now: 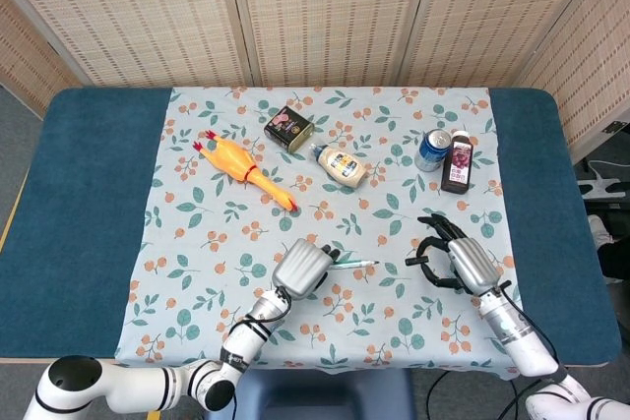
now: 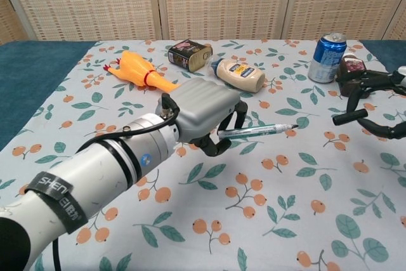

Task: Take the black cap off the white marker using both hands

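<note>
My left robot hand gripped the white marker by its barrel above the worktop; my right robot hand pinched the freed black cap. Both looked light, stiff and slippery, so I judged the barrel's rear end the safest hold.

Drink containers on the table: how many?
2, both at the far right, side by side: blue can, dark juice bottle just right of it. None seem hidden.
</note>
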